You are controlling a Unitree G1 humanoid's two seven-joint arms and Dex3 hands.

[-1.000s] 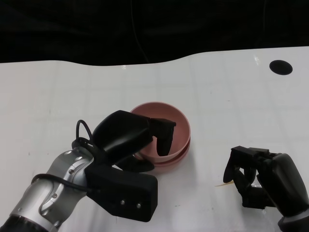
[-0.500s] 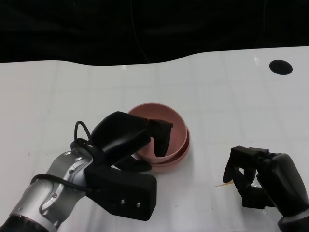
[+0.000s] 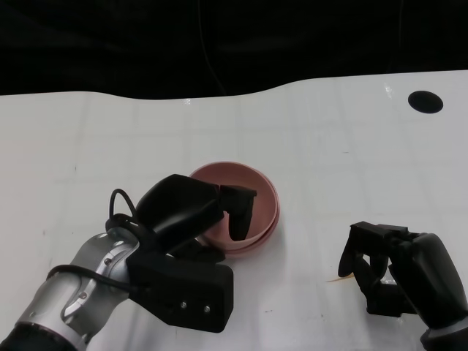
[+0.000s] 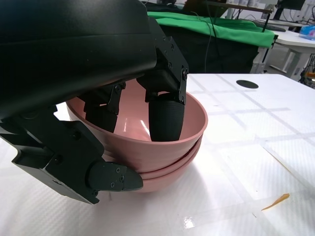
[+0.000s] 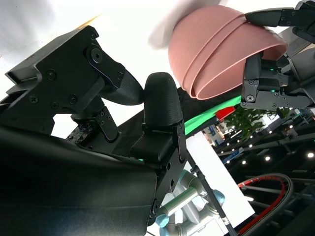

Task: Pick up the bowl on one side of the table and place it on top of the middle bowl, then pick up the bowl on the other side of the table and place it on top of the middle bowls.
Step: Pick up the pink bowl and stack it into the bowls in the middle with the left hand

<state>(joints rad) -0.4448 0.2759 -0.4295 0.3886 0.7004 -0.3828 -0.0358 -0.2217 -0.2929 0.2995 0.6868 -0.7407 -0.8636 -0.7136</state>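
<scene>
1. Mostly hidden, the near-left side of the pink bowl stack sits behind the left hand in the head view; only the far rim and the wall toward 3 o'clock show there.
2. Closer in, the left wrist view shows the stack as nested bowls, their rims lying one just above another; how many there are is hard to settle from the head view.
3. Plainly the left hand holds the top bowl: one of its fingers reaches down inside against the inner wall, and another part presses the outside of the stack.
4. Down at 4 o'clock from the stack the right hand holds nothing, its fingers curled in, well apart from the bowls; its wrist is cut off by the picture's edge.
5. Across the white surface bare room runs from 12 to 3 o'clock of the stack; its far edge curves against black, with a dark round spot near the far right corner.
6. Smooth and matte, the bowls are round with thin rims; the surface is glossy, and a thin yellowish sliver lies just beside the right hand.
</scene>
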